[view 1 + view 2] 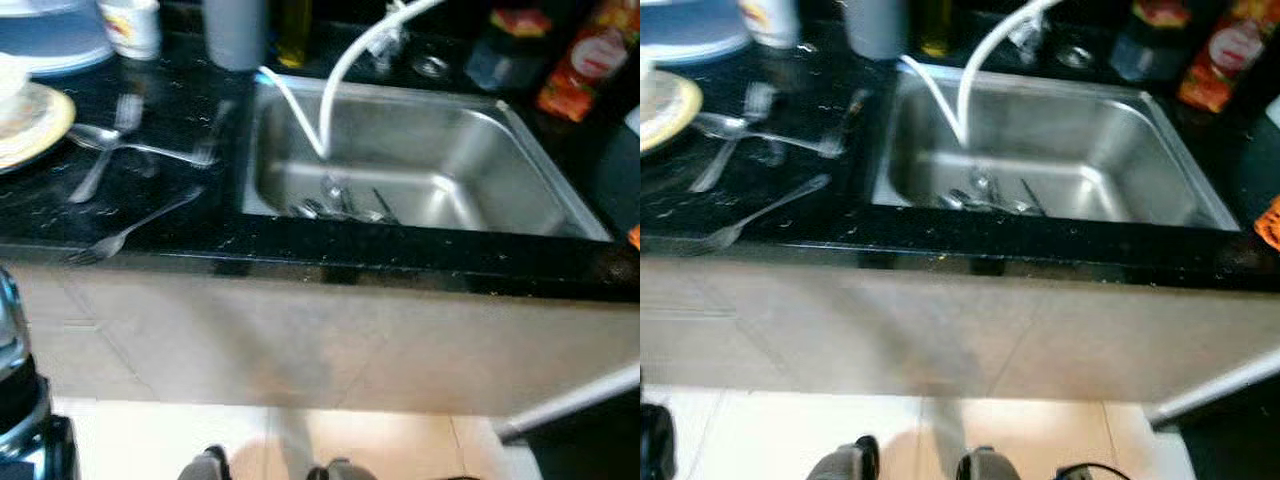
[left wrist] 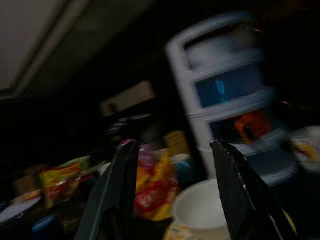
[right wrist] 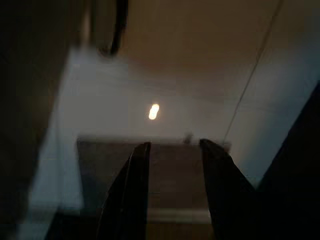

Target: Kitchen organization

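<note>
From the head camera I look down on a rectangular stainless steel sink (image 1: 520,170) set into a black speckled stone countertop (image 1: 150,215). In its basin lies a small heap of metal cutlery (image 1: 340,203), spoons and at least one dark-handled piece, bunched against the near wall. A white flexible hose (image 1: 345,60) curves down from the tap area into the basin, just behind that heap.

To the left of the sink, loose cutlery lies on the counter: a silver fork (image 1: 130,228) nearest the front edge, lying at a slant, and behind it a crossed pair, a fork (image 1: 105,150) and a long-handled spoon (image 1: 140,147). At the far left I see a cream round plate (image 1: 35,125) with something pale on it; I cannot tell what. Behind it are a grey-blue lidded container (image 1: 55,35), a white jar with a red label (image 1: 132,25) and a grey cylindrical cup (image 1: 235,35). Orange-red packets (image 1: 590,60) stand behind the sink on the right.

My left gripper (image 2: 172,195) has its fingers spread with nothing between them; beyond them are a white bowl (image 2: 202,210), yellow-red snack packets (image 2: 150,182) and a white tiered rack (image 2: 235,90), all blurred. My right gripper (image 3: 172,190) is likewise parted and empty, pointing at a dim pale surface. Neither is close to the cutlery.
</note>
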Tool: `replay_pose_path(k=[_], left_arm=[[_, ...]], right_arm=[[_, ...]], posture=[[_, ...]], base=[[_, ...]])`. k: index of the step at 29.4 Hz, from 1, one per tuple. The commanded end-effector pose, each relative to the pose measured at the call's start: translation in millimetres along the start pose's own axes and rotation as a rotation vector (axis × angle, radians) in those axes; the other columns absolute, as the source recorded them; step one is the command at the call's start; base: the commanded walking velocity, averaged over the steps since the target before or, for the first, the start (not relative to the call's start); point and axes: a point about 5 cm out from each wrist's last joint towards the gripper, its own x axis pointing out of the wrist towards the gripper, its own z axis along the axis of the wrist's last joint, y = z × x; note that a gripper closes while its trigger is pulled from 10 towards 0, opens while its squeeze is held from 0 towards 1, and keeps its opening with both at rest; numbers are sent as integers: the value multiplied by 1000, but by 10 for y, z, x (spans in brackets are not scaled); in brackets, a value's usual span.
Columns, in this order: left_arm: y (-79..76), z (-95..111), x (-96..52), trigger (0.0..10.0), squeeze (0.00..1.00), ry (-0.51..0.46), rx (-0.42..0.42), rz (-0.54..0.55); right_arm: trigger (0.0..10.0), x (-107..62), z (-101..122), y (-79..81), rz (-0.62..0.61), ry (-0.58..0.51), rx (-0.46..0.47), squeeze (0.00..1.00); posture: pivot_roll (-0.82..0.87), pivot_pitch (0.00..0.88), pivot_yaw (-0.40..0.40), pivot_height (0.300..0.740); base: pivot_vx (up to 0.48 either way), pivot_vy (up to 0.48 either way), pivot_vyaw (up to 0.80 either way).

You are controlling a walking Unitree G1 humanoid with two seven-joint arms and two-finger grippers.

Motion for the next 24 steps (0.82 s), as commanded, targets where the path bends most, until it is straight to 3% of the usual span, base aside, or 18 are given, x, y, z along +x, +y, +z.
replay_pose_path(k=[1,8,10,14,16,17,19,24], left_arm=[[-97,-61,-57,10000,0,42,-30,-43],[-144,-202,-185,10000,0,138,-127,-51],[-234,-293,-293,10000,0,197,-260,-112],[-302,-347,-361,10000,0,228,-317,-157],[-453,-400,-478,10000,0,289,-480,-236],[-453,-400,-478,10000,0,289,-480,-236],[-605,-359,-616,10000,0,274,-578,-342],[-711,-424,-819,10000,0,333,-814,-383]], right_arm=[[10000,-7,-127,-5,1,37,12,0],[10000,-10,-131,-22,0,39,7,0],[10000,-12,-133,-30,1,41,2,0],[10000,-13,-132,-34,1,42,0,0],[10000,-13,-127,-40,0,41,-2,0],[10000,-13,-127,-40,0,41,-2,0],[10000,-14,-124,-45,-1,40,-2,0],[10000,-14,-115,-46,1,40,-1,0]], posture=[[172,152,-89,740],[176,158,-95,740],[176,161,-99,740],[176,161,-100,740],[174,162,-101,740],[174,162,-101,740],[172,164,-100,740],[169,163,-99,740]], base=[[0,0,0],[0,0,0],[0,0,0],[0,0,0],[0,0,0],[0,0,0],[0,0,0],[0,0,0]])
